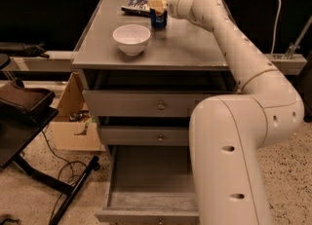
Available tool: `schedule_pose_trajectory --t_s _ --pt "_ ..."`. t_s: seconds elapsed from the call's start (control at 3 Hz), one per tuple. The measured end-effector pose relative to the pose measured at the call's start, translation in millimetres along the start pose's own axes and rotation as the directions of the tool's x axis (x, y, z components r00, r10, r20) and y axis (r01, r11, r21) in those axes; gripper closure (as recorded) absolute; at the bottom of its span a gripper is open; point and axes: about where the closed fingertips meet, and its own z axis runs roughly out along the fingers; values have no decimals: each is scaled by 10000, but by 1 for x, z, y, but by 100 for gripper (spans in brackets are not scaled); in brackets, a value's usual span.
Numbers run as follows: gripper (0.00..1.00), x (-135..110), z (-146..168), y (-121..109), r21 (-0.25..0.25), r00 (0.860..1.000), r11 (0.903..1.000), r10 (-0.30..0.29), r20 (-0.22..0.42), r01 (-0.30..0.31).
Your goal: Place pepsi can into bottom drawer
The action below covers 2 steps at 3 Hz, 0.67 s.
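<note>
The pepsi can [158, 20], dark blue, stands upright on the grey cabinet top [185, 48] near its back edge. My gripper [157, 5] is right at the can's top, reaching in from the right at the end of my long white arm, and it hides the can's upper part. The bottom drawer [146, 182] is pulled out at the front of the cabinet, with its grey wooden floor showing. My arm's base covers the drawer's right side.
A white bowl [131, 38] sits on the cabinet top, front left of the can. A dark snack bag [138, 2] lies behind it. The two upper drawers [146, 104] are partly open. A cardboard box [73, 121] and a black stand [24, 117] are on the floor at the left.
</note>
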Motion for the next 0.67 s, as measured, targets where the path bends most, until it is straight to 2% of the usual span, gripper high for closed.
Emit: schedule_pose_trajectory --t_s 0.33,0.67 --pt "100 0 0 0 0 10000 10000 0 0 0" --pt "100 -20 -14 3 -241 9988 9997 -56 488 68"
